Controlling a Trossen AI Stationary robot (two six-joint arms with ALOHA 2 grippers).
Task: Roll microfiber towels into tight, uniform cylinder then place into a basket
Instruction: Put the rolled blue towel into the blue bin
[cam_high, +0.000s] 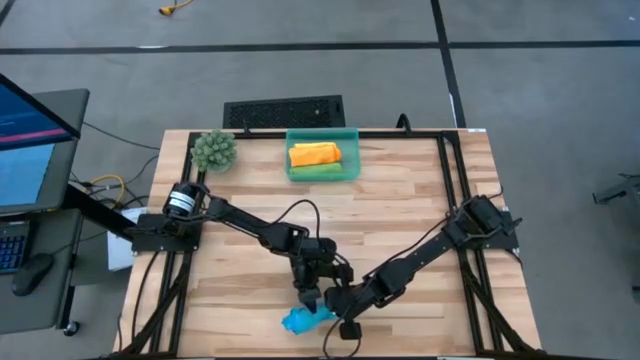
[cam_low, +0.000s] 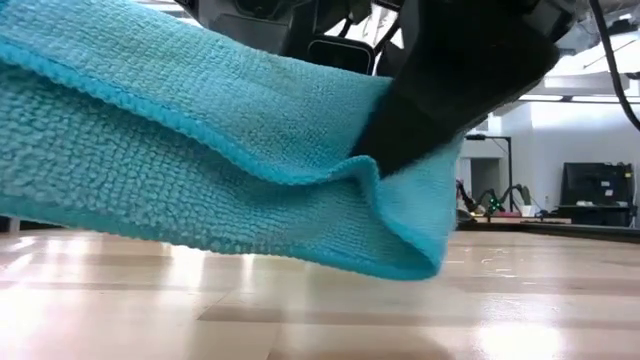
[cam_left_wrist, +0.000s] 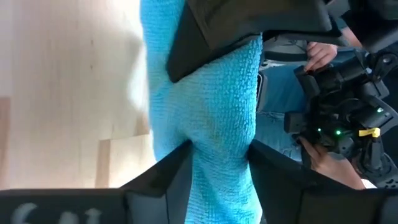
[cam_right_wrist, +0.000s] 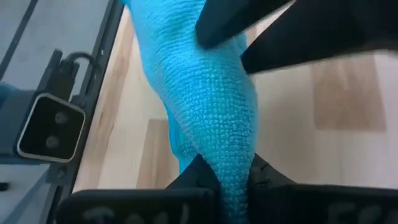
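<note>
Orange towel and green towel already sit in the basket at twelve o'clock. Down at six, the right gripper pinches the blue towel; the left gripper straddles it, fingers apart. No yellow one visible.

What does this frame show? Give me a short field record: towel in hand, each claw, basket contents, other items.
towel in work: blue towel, bunched at the table's near edge, lifted off the wood in the low view
left claw: fingers straddle the towel, apart
right claw: shut on the blue towel
basket: holds an orange towel and a green towel
other: plant ball at the far left corner
</note>
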